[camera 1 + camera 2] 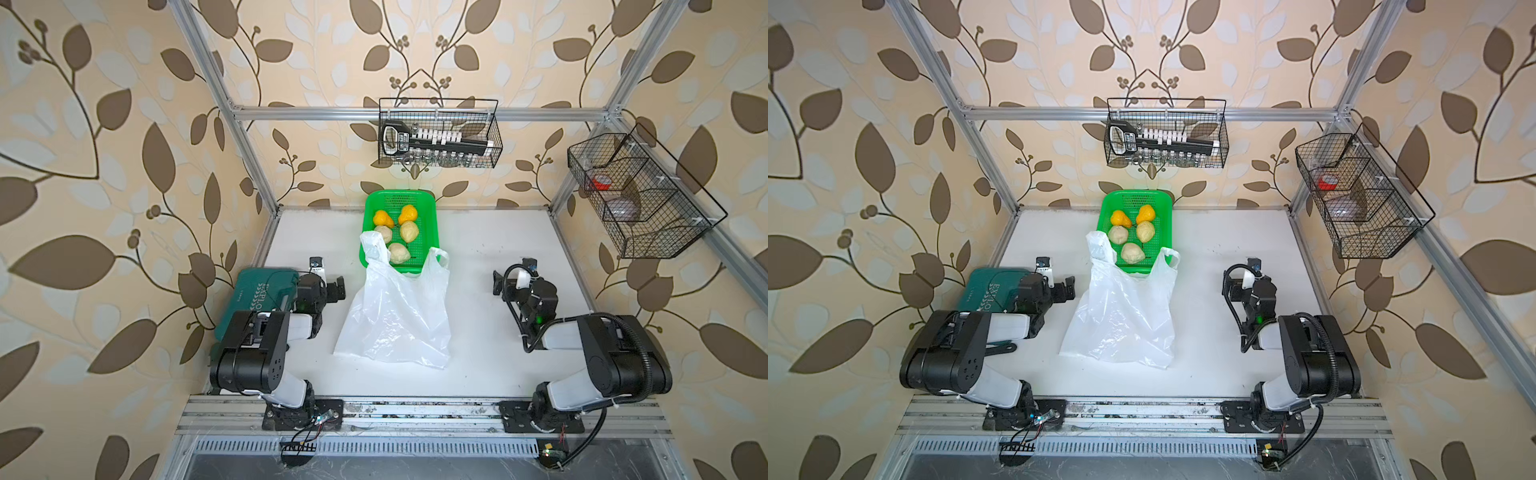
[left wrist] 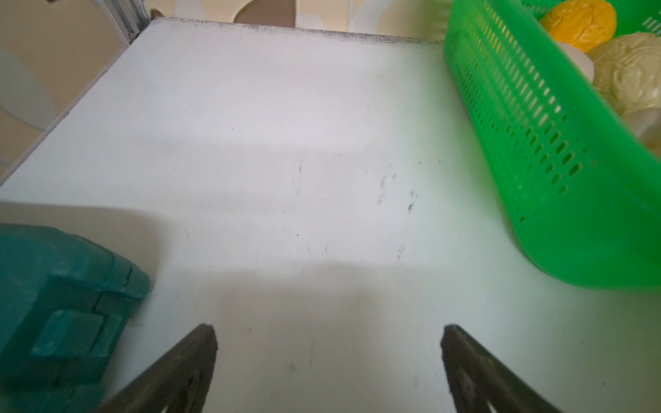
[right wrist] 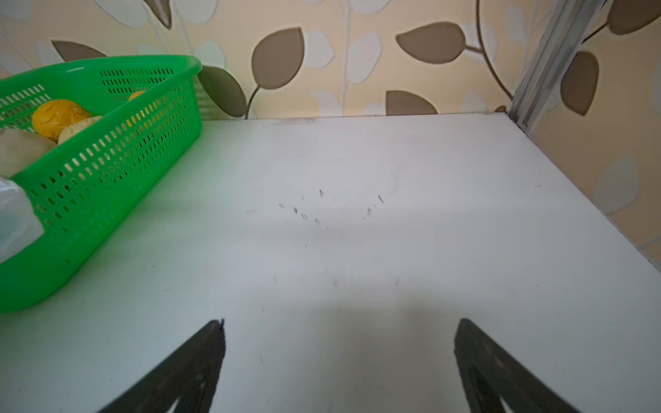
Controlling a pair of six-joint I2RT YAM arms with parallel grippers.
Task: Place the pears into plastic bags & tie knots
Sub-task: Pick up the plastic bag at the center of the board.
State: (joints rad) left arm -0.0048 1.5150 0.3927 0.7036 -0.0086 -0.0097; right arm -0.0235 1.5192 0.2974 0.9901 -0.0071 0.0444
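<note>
Pears [image 1: 394,234] sit inside a green basket [image 1: 428,208] at the far middle of the white desk [image 1: 478,249]: five in all, two orange-yellow ones at the far end, three pale cream ones nearer. The nearest cream pear [image 1: 399,252] lies close to the basket's near edge. In both top views a thin white plastic bag [image 1: 395,316] lies flat and crumpled on the desk just in front of the basket, its two handle loops reaching up over the basket's near rim. The left loop [image 1: 372,245] partly covers one cream pear; the right loop [image 1: 439,257] rests on the rim. The handles are untied.

The left pincer [image 2: 329,357] hangs over bare desk to the left of the bag, its jaws spread wide with nothing between them. A dark teal case [image 1: 259,299] lies just left of that arm. The right pincer [image 3: 339,354] is well to the right of the bag, also spread wide and holding nothing, over scuffed white desk surface.

Two black wire baskets hang on the frame, one [image 1: 440,133] on the far rail, the other [image 1: 640,195] on the right rail.
</note>
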